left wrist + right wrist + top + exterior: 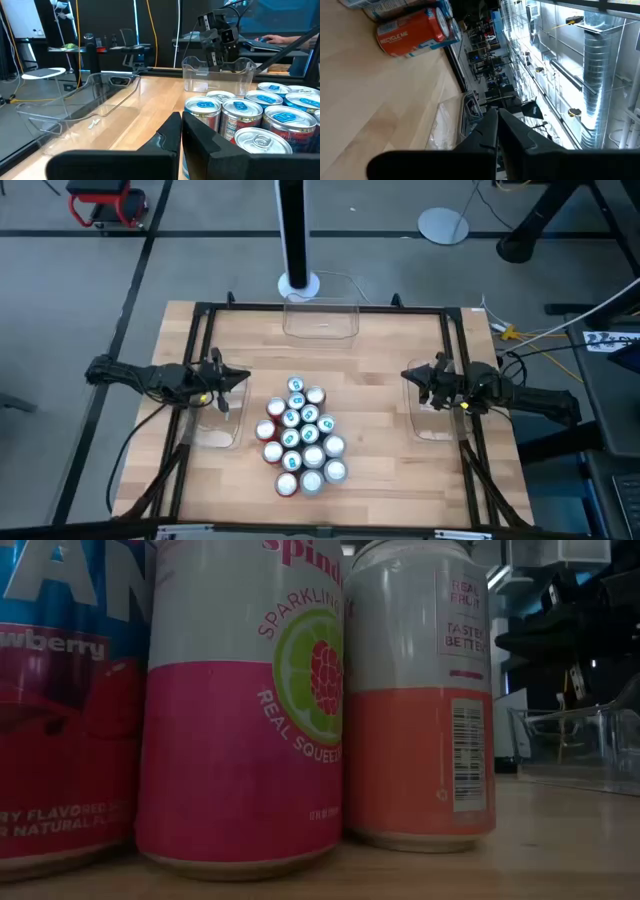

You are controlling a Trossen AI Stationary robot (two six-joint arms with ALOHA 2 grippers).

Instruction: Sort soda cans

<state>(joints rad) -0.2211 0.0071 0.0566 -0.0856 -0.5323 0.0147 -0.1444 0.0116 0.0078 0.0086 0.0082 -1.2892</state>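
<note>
left gripper (238, 377) sits over the left side of the table, fingers pressed together, holding nothing. it hangs just above the clear bin on the left (215, 423), tips pointing inward at the cans. in the left wrist view the two dark fingers (181, 131) meet with no gap, nearest can tops just beyond them.

right gripper (410, 374) mirrors it on the right side: fingers together, empty, over the clear bin on the right (437, 415). right wrist view shows its fingers (496, 125) closed against each other, and one red can (415, 28) looks side-on because that camera is rolled.

soda cans (302, 436) stand upright in one tight cluster at the centre of the wooden table (380, 480), between the two arms, touching each other. mix of red, blue-teal and silver-white bodies. low view is filled by three of them up close, incl. a pink and white one (243, 705).

third clear bin (322, 317) sits at the far edge, near the white post. all three bins look empty.

judgement: sorting not started, both arms at a ready pose. next move needs one gripper to open, drop onto an outer can of the cluster where there is finger clearance, then grip. cans are packed, so neighbours could get knocked.
</note>
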